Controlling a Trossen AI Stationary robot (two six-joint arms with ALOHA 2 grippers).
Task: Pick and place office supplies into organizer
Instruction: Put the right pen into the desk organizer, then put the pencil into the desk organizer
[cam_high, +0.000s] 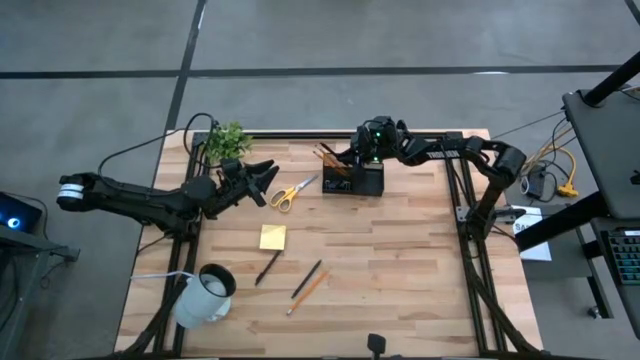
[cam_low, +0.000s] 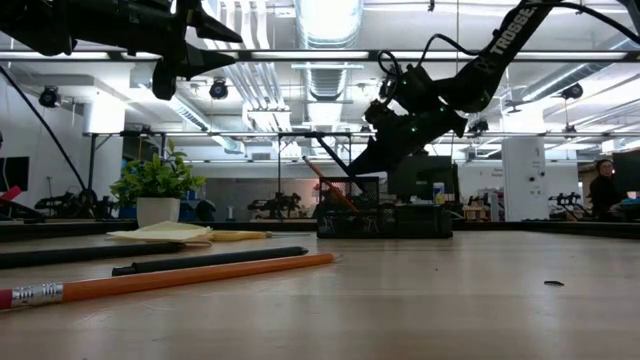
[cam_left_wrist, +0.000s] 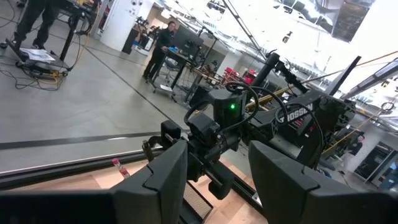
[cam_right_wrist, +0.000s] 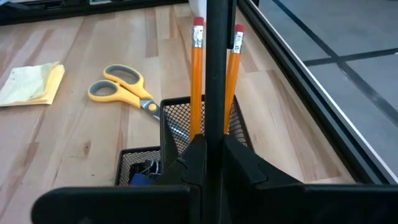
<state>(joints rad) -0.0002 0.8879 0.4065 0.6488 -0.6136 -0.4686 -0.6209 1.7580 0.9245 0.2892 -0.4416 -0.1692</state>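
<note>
Looking past your right gripper (cam_right_wrist: 208, 149), clamped on a pen (cam_right_wrist: 216, 68) over the organizer (cam_right_wrist: 205, 121), its contents show; left gripper (cam_high: 262, 180) gapes beside it.

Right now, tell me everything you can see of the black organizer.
The organizer is a small black box of wire mesh, as it looks, with open-topped compartments. It stands upright near the far edge of the wooden table, right of the yellow-handled scissors and apart from them. Two orange pencils with red erasers stand tilted in its tall mesh compartment; a lower compartment holds small dark and blue bits. The right gripper hangs over it, jaws shut on a dark pen pointing down into it.
</note>
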